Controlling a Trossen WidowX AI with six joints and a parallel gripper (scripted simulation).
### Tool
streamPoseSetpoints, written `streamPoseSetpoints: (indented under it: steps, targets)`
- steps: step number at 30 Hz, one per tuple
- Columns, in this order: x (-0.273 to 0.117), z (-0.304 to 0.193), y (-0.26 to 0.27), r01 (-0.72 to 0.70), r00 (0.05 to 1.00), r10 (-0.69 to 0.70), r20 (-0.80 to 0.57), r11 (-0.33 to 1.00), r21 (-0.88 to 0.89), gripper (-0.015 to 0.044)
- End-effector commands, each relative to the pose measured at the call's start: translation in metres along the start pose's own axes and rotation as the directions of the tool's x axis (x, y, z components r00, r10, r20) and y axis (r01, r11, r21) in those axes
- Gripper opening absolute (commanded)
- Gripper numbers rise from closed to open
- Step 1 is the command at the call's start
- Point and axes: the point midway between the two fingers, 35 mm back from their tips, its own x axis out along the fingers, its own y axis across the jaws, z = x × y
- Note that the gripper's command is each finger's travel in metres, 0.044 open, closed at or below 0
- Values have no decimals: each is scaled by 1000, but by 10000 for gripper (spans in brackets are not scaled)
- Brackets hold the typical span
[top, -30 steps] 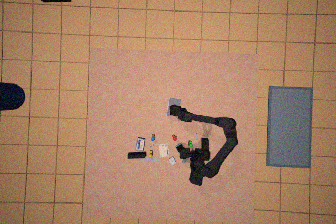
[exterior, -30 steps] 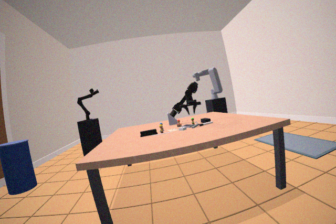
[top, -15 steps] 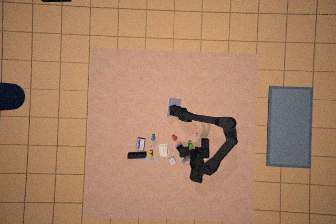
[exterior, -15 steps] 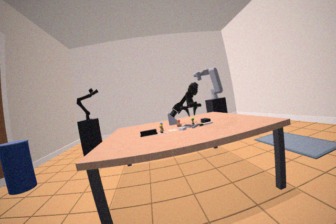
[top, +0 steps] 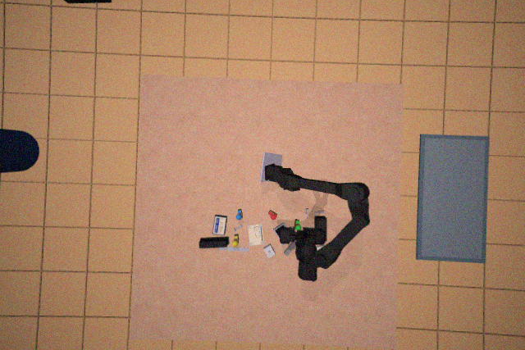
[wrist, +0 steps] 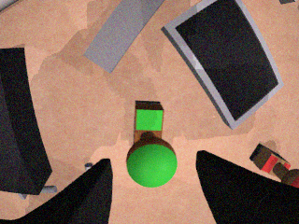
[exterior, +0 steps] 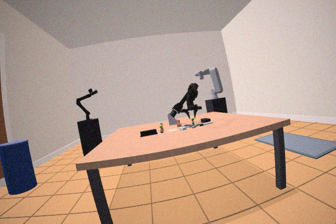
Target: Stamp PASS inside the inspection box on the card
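Note:
The green-topped stamp (top: 297, 225) (exterior: 192, 119) (wrist: 149, 120) stands upright on the bench. No PASS lettering is readable on it. My gripper (exterior: 191, 117) (wrist: 153, 163) is open, with its fingers above and on either side of the green knob, holding nothing. The ink pad (top: 279, 226) (wrist: 229, 56), dark in a grey frame, lies to the upper right of the stamp in the wrist view. The white card (top: 255, 234) lies farther left in the overhead view; its box is too small to make out clearly.
A red stamp (top: 272, 215) (wrist: 270, 163), a blue stamp (top: 239, 214) and a yellow stamp (top: 235, 242) stand nearby. A grey bar (top: 289, 247) (wrist: 123, 33) and a black block (top: 321, 227) (wrist: 23, 126) flank the green stamp. A small white block (top: 269, 251) and another black block (top: 213, 242) lie farther left.

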Motion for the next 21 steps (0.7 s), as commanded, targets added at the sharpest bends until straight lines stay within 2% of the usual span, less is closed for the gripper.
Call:
streamPoseSetpoints:
  steps: [1, 21]
  targets:
    - [7, 0, -1, 4, 1000, -4, -1, 1000, 6, 214]
    - [35, -2, 1, -3, 1000, 3, 0, 1000, 6, 214]
